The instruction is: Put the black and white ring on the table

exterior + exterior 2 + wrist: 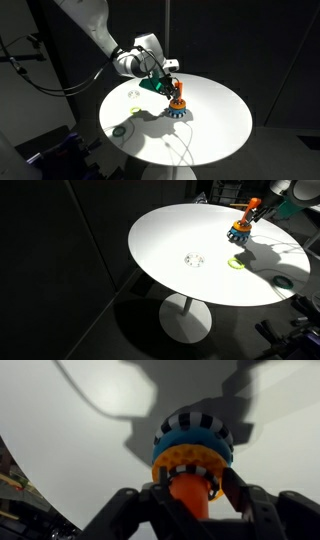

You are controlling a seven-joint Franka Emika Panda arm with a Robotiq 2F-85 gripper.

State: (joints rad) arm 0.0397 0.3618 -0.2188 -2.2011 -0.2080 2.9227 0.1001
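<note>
The black and white ring [193, 470] sits round the orange peg [190, 500] of a stacking toy, on top of a yellow ring [180, 457] and a blue ring [165, 445]. My gripper [195, 482] reaches down over the peg, one finger on each side of the ring but it is about half open and still opening, not shut on the ring. In both exterior views the gripper [172, 84] [264, 204] hovers at the top of the toy [177, 108] [240, 233] on the white round table [215, 125] [175, 230]. The ring is too small to make out there.
A pale whitish ring [133, 97] [194, 259], a light green ring [237, 265] and a dark green ring [120, 130] [283, 280] lie loose on the table. The toy's base is striped black and white [195, 422]. Dark surroundings lie beyond the table edge.
</note>
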